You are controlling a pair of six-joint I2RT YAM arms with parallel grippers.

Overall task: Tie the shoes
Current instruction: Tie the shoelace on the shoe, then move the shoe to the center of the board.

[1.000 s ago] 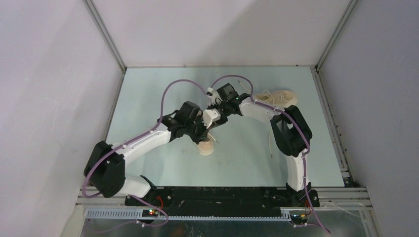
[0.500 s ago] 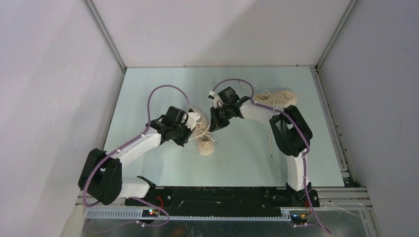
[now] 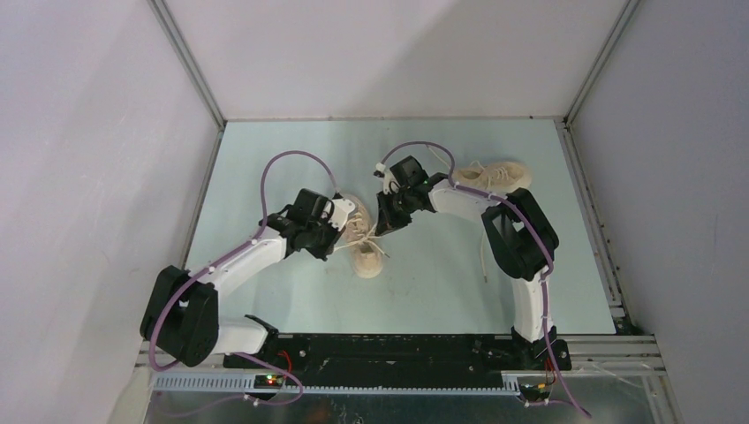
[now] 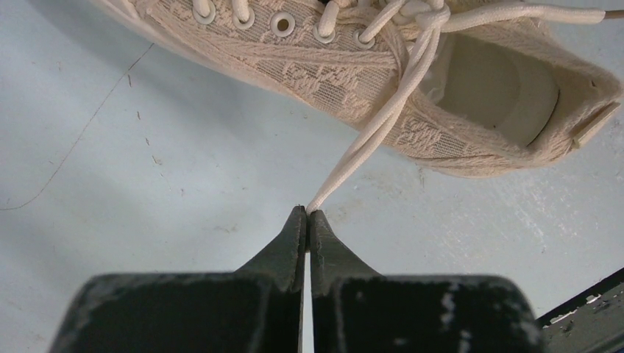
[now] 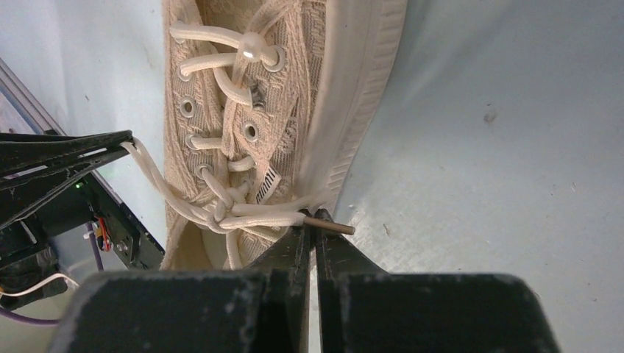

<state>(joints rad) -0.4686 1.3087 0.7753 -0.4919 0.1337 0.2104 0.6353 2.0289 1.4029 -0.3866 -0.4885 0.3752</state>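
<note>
Colour notes. My left tool (image 4: 307, 215) and right tool (image 5: 310, 229): matte black. Shoe (image 4: 353, 81): cream-beige fabric, woven lace-like geometric pattern, ribbed off-white sole edge. Laces (image 4: 379, 125): off-white, one tan tip. Counter (image 3: 265, 150): pale blue-green, faintly speckled. My cables (image 3: 263, 190): purple.

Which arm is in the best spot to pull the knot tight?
Probably the left. The left gripper is shut on a lace running straight from the knot. The right gripper pinches the other lace's loop, close against the shoe, so it may slip.
</note>
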